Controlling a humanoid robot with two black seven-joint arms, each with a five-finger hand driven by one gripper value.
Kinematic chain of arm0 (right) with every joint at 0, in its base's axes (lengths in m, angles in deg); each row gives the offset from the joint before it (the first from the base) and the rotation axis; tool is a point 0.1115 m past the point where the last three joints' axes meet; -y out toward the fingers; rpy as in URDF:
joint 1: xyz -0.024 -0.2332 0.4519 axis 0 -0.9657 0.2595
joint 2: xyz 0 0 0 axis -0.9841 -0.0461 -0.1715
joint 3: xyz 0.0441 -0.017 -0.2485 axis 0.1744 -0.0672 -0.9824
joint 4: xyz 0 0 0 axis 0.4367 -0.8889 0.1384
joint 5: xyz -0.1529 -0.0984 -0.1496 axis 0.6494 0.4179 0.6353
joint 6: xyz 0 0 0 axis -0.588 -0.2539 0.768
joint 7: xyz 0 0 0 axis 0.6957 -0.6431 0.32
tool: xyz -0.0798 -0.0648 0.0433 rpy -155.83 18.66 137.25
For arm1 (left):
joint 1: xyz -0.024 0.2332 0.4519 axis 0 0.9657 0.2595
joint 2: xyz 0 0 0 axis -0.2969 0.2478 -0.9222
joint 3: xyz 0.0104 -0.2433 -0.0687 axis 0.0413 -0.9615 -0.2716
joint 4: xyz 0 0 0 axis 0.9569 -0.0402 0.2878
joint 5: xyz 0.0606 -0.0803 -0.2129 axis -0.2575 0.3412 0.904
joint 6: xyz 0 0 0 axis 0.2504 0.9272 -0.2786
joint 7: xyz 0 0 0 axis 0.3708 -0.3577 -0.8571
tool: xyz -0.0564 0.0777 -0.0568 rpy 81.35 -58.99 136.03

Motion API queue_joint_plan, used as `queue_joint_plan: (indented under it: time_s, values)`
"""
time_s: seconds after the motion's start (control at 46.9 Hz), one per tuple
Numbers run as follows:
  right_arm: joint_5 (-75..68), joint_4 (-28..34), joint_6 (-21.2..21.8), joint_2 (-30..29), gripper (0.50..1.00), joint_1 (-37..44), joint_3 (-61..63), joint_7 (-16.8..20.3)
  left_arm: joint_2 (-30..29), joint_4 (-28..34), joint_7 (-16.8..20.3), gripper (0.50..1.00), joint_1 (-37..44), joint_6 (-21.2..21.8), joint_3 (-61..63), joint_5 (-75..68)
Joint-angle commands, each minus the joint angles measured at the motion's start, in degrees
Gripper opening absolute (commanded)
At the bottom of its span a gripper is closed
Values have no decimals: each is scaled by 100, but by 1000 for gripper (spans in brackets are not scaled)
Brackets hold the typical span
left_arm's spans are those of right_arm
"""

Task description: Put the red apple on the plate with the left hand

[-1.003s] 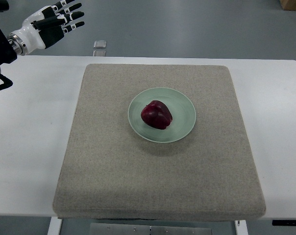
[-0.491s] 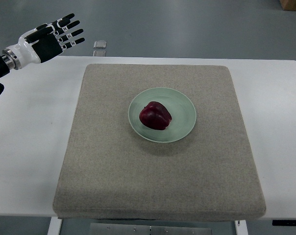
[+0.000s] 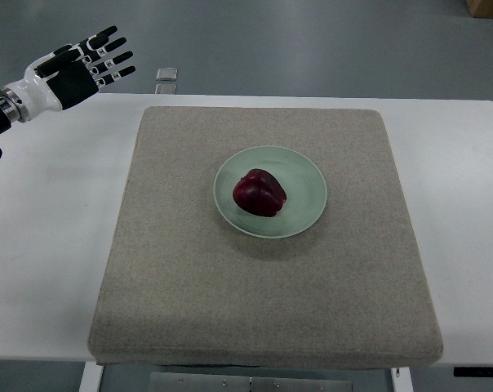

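Observation:
A dark red apple (image 3: 260, 193) lies on a pale green plate (image 3: 307, 177) in the middle of a grey mat (image 3: 181, 269). My left hand (image 3: 79, 65) is at the far upper left, above the table's back edge, well away from the plate. Its fingers are spread and hold nothing. The right arm is out of view.
The mat lies on a white table (image 3: 51, 245). A small clear object (image 3: 166, 74) sits just beyond the table's back edge, right of my left hand. A brown box corner (image 3: 487, 6) shows at the top right.
My left hand has drifted down and to the left, toward the picture's left edge. The apple and plate have not moved.

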Motion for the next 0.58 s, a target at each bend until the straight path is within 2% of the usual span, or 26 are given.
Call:
queue_joint_plan:
  time_s: [0.0,0.555]
  values:
    - [14,94,1,0,964,-8,1,0,0,0,0,999,10,0,3,-9]
    - [-4,850,-16,0,964,1,10,-36,26,0,0,996,18,18,-111,-18]
